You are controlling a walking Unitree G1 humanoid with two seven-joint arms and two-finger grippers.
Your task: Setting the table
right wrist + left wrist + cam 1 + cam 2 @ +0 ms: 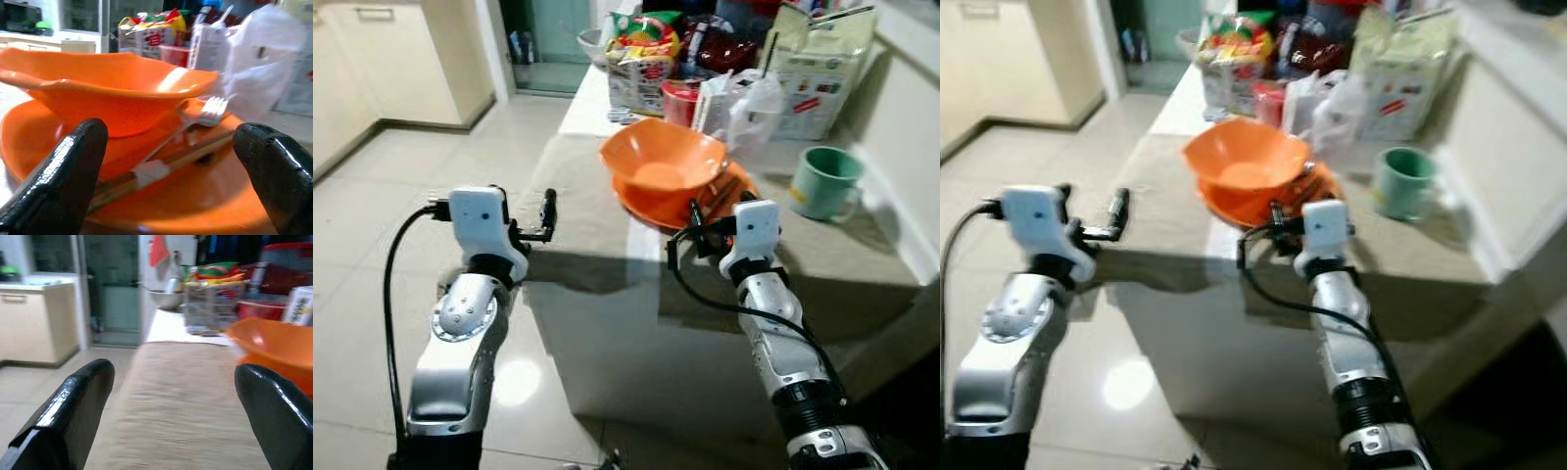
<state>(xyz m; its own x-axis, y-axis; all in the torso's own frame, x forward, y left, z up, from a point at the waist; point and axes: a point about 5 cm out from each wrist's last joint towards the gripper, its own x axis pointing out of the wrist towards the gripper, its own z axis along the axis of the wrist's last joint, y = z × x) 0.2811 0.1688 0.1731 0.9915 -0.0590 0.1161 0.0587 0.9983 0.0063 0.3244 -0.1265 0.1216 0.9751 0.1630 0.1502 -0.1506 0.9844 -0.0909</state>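
One orange bowl [663, 157] sitting on one orange plate [651, 203], one fork [208, 111], one green mug [824, 182], one white plastic bag [756, 106], one metal bowl [591, 43], two grippers showing.

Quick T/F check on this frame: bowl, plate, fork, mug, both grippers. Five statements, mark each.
1. The orange bowl sits on the orange plate. True.
2. A fork lies on the plate beside the bowl. True.
3. The green mug is stacked inside the bowl. False: it stands on the table, apart from the plate, on the robot's right.
4. The right gripper is shut on the fork. False: its fingers are spread open just short of the plate, holding nothing.
5. The left gripper is open over the table, left of the bowl. True.
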